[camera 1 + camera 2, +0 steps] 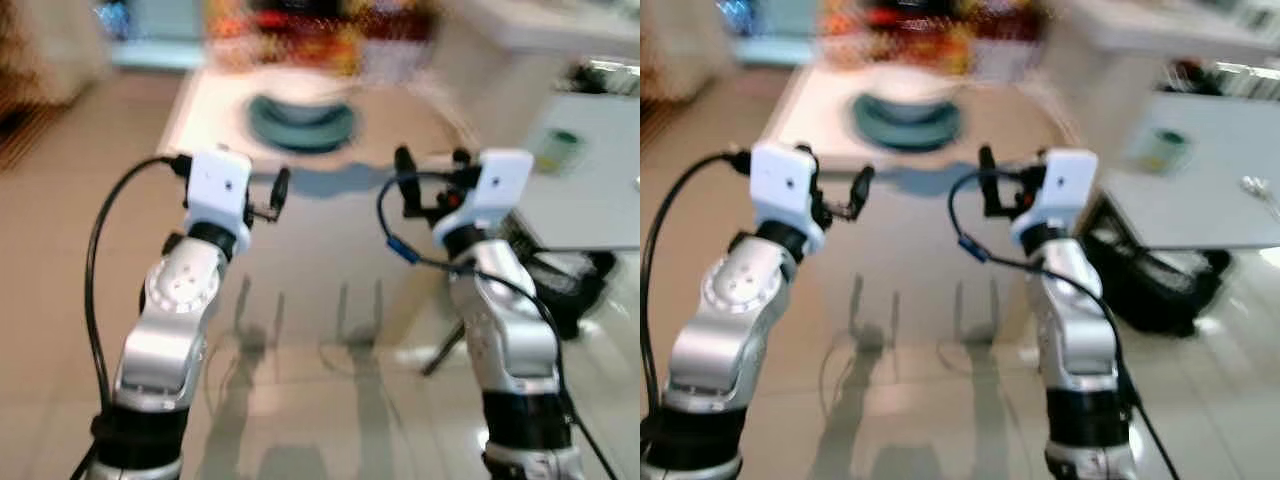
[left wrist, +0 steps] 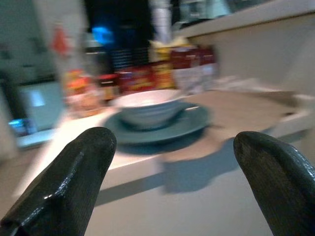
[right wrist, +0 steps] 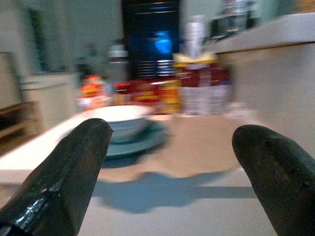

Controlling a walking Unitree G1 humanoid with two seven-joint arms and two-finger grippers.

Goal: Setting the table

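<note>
- Reaching forward at the left: left gripper (image 1: 272, 195), raised just short of the table's near edge, fingers (image 2: 74, 172) spread wide with nothing between them.
- Sitting on the pale table (image 1: 400, 130), ahead of and between the two grippers: white bowl (image 2: 147, 105) resting in a teal plate (image 2: 192, 120), well apart from both grippers.
- Lined up behind the plate at the table's far side: red and yellow packages (image 2: 157, 73), too blurred to read.
- Reaching forward at the right: right gripper (image 1: 430, 180), level with the left one, fingers (image 3: 69, 172) likewise wide apart and empty.
- Standing further right, beside the table: light blue surface (image 1: 1210, 190) with a small green-marked item (image 1: 1162, 147), blurred.
</note>
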